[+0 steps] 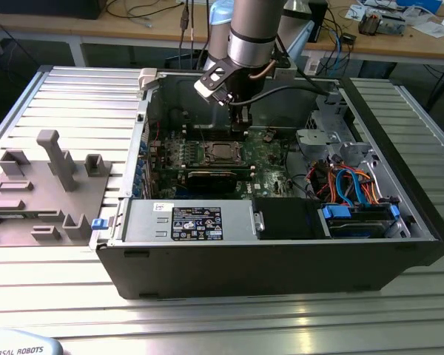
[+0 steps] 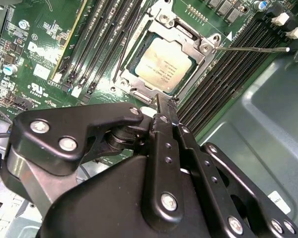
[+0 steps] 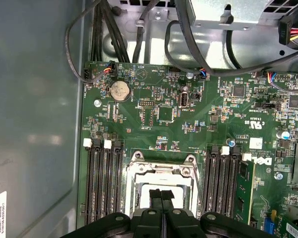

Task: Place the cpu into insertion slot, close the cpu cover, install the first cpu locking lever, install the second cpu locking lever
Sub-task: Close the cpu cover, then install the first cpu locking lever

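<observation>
- The cpu [image 2: 161, 65] was a flat square chip with a dull silver top and faint print. It sat in the insertion slot [image 1: 220, 143].
- The cpu cover [image 2: 188, 37], a shiny frame with a square window, lay flat around the chip.
- The gripper [image 2: 164, 111] was empty, with its fingers pressed together, just beside the cover's edge.
- In the exterior view, the cpu lay at about 7 o'clock from the gripper [image 1: 240, 126].
- A thin locking lever [image 2: 251, 49] stood out across the memory slots [image 2: 223, 74].

The cpu [image 2: 161, 67] has a dull, brushed silver metal top. The cpu cover [image 2: 188, 37] framing it is brighter bare metal with a sheen. The circuit board [image 3: 139, 124] is glossy green. The pincer [image 2: 165, 101] is matt black with shiny screw heads. The surface [image 1: 81, 96] is ribbed, satin-grey metal.
</observation>
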`<state>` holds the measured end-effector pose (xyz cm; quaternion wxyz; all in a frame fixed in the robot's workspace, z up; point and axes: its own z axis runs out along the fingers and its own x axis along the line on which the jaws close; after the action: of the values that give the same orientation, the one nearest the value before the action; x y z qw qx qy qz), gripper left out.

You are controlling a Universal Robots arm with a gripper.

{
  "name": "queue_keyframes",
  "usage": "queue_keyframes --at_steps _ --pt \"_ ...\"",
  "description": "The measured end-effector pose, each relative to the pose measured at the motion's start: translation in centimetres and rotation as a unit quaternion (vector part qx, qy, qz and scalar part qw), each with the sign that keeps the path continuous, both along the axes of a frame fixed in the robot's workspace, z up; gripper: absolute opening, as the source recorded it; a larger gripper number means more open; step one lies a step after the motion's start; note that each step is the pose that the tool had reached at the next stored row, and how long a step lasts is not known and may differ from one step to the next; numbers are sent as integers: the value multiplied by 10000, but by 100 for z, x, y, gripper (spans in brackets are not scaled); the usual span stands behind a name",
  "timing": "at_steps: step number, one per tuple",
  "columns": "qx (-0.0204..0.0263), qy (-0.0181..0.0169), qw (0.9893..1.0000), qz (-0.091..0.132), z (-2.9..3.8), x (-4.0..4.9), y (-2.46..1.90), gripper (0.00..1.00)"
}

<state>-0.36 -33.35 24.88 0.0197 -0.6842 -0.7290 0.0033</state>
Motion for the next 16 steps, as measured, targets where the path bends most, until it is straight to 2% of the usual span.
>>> queue_keyframes --at_steps 9,14,16 --pt "0 -1 10000 42 0 0 0 11" --pt "0 -1 9998 210 0 0 0 11" --pt "0 -1 9994 344 0 0 0 11"
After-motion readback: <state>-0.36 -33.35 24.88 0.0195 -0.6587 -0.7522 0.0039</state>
